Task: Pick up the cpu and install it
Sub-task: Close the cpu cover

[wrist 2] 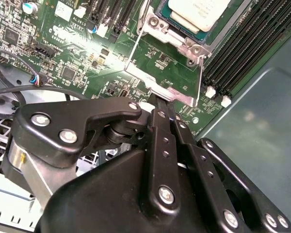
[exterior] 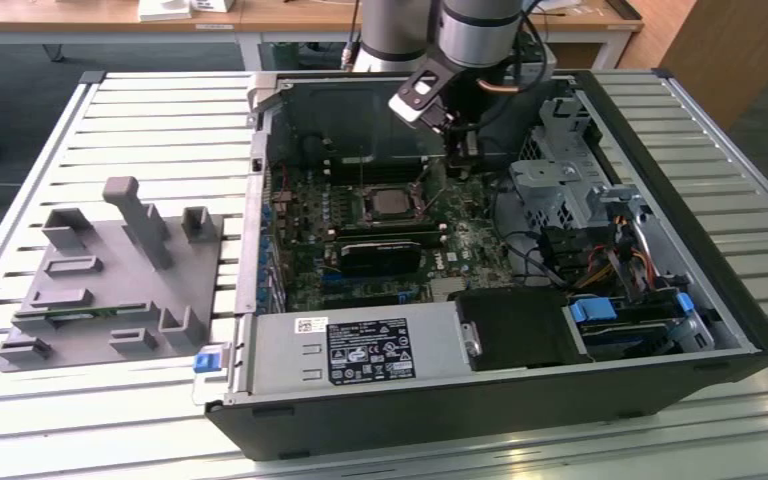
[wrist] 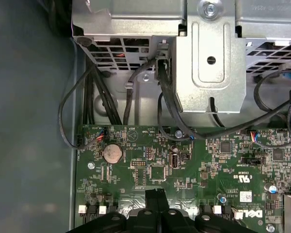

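Found the computer case [exterior: 491,420], black outside and bare grey metal within, lying open on the slatted metal surface [exterior: 157,130], toward its edge at the exterior view's right. Held inside: a green circuit board [exterior: 357,285] studded with small parts, a boxy grey power unit [exterior: 357,350], a perforated steel cage [wrist: 213,53] and looping black cables [wrist: 65,111]. Saw the cpu [exterior: 387,203] lying flat in the socket near the board's middle, a square chip with a smooth silver-grey top, framed by a bright stamped bracket [wrist 2: 179,41]. Noted the black, bolted hand [exterior: 462,160] poised inside the case just beside the socket, clenched on nothing, with its tips at the bracket's edge. Spotted near the surface's opposite edge a matte grey moulded tray [exterior: 104,280] with upright posts and slots.
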{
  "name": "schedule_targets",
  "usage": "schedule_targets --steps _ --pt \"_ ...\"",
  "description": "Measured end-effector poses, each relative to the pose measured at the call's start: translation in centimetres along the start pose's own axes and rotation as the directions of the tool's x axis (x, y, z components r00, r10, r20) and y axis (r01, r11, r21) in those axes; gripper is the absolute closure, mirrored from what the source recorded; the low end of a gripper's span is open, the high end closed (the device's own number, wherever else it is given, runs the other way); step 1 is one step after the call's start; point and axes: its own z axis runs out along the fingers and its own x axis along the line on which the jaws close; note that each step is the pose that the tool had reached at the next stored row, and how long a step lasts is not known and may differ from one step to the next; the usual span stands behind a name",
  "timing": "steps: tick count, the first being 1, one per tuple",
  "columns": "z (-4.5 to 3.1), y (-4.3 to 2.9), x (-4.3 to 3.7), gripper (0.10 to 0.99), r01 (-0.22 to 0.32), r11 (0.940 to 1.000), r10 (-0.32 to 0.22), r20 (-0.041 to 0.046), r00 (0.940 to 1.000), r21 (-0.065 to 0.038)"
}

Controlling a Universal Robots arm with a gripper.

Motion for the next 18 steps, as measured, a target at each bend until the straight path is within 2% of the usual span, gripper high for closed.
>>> schedule_targets --steps 18 --pt "0.02 -0.49 0.0 0.98 0.0 1.0 0.0 -0.0001 1.0 0.0"
